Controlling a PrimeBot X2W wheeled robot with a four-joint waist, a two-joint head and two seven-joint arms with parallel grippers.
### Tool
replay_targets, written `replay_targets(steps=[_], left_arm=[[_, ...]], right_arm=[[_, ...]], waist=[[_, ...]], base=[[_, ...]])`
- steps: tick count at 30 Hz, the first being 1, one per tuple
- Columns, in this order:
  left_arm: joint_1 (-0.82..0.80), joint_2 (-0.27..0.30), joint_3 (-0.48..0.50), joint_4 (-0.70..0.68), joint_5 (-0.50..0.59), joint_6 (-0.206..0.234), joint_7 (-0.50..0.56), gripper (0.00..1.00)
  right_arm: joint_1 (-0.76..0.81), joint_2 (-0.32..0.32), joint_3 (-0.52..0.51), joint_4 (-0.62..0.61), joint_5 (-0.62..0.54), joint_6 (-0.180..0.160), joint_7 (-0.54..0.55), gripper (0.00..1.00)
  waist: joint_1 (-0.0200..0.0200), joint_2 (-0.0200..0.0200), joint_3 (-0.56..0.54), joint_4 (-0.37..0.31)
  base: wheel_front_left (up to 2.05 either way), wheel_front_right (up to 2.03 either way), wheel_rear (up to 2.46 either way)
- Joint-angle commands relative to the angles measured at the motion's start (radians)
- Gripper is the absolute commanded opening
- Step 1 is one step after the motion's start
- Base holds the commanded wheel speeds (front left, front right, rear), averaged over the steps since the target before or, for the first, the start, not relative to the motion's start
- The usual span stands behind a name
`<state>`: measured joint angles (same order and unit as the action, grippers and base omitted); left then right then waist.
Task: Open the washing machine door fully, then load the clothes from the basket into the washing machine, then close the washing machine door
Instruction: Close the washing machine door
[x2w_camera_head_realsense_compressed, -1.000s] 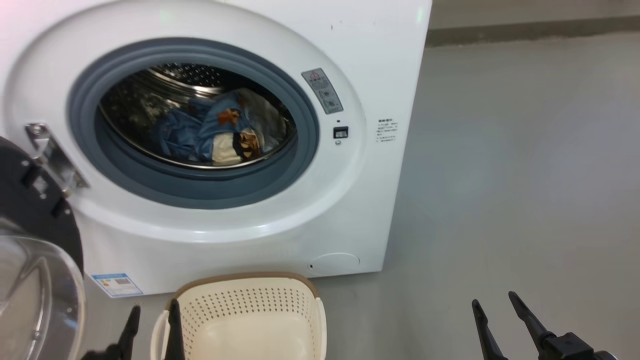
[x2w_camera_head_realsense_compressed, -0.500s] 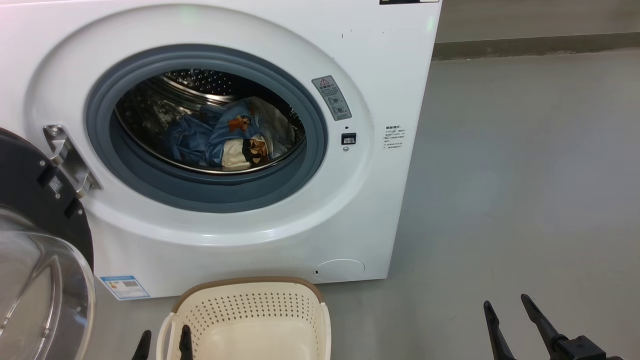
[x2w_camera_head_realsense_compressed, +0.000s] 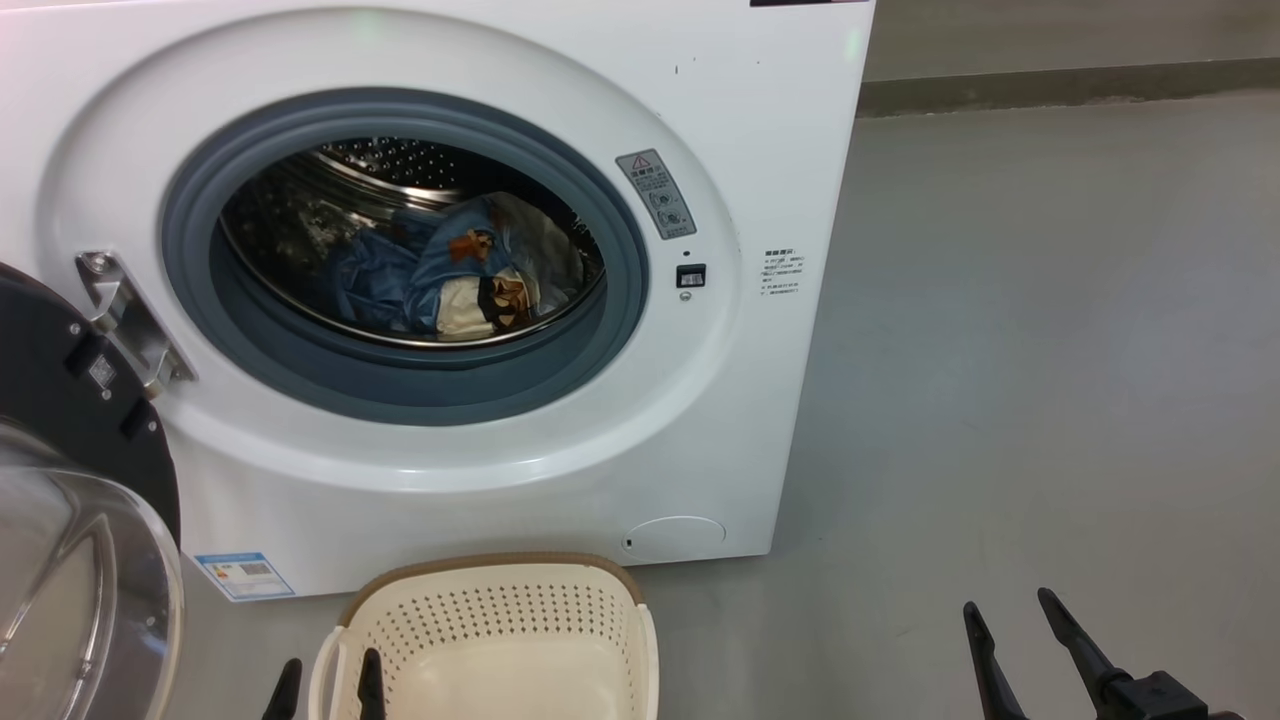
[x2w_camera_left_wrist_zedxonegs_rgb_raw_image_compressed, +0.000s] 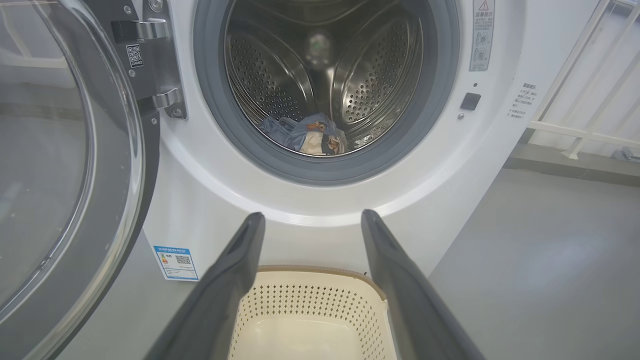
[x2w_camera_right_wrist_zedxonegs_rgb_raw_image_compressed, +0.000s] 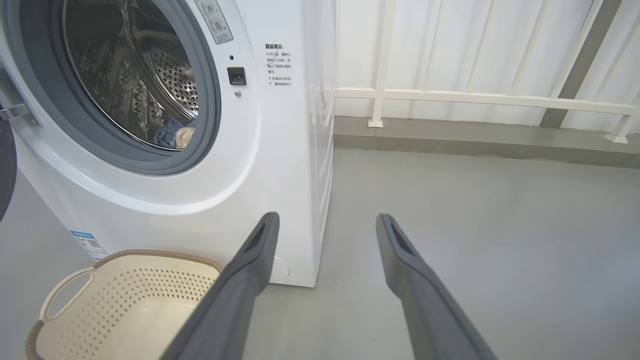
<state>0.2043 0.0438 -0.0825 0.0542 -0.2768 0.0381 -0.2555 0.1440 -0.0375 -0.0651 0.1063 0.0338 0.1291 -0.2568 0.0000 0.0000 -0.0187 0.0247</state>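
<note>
Fingers (x2w_camera_left_wrist_zedxonegs_rgb_raw_image_compressed: 230, 280) of left gripper (x2w_camera_left_wrist_zedxonegs_rgb_raw_image_compressed: 312, 220): parted wide, clasping nothing. Poised low over the near left end of the basket (x2w_camera_head_realsense_compressed: 480, 566), tips showing either side of its left handle (x2w_camera_head_realsense_compressed: 322, 665) in the head view. Fingers (x2w_camera_right_wrist_zedxonegs_rgb_raw_image_compressed: 240, 280) of right gripper (x2w_camera_head_realsense_compressed: 1010, 605): likewise splayed and empty, above grey floor (x2w_camera_head_realsense_compressed: 1000, 350), well apart from the basket on its right side.

At far left, washing machine door (x2w_camera_head_realsense_compressed: 60, 430) swung open on its steel hinge (x2w_camera_head_realsense_compressed: 120, 320), black rim facing outward, clear glass bowl bulging toward the head camera at lower left. Beside it, white washing machine (x2w_camera_head_realsense_compressed: 500, 480) with front opening uncovered, grey-blue gasket (x2w_camera_head_realsense_compressed: 400, 385) ringing the perforated steel drum (x2w_camera_head_realsense_compressed: 380, 160). Inside, clothes (x2w_camera_head_realsense_compressed: 450, 280) heaped at the bottom of the drum: light-blue fabric with orange-brown figures, a cream-white piece at the front of the heap.

On the floor just in front of the machine and below the opening, the basket, its cream bottom showing bare in the left wrist view. At the machine's lower left corner, small blue label sticker (x2w_camera_head_realsense_compressed: 243, 573), near the door's edge. Behind the machine's right side, in the right wrist view, white railing (x2w_camera_right_wrist_zedxonegs_rgb_raw_image_compressed: 475, 97).
</note>
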Motion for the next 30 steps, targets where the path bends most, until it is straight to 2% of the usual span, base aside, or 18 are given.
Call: replay_targets(steps=[1,30], left_arm=[[-0.034,0.006,0.034,-0.031,0.01,-0.003,-0.006,1.0],[-0.04,0.006,0.046,-0.042,0.008,-0.009,-0.006,1.0]], right_arm=[[-0.031,-0.013,0.032,-0.023,-0.005,0.002,-0.005,1.0],[-0.037,-0.013,0.03,-0.023,-0.01,0.002,-0.005,1.0]], waist=[[0.0,0.0,0.0,-0.001],[0.0,0.0,0.008,-0.019]], base=[[0.0,0.0,0.0],[0.0,0.0,0.0]])
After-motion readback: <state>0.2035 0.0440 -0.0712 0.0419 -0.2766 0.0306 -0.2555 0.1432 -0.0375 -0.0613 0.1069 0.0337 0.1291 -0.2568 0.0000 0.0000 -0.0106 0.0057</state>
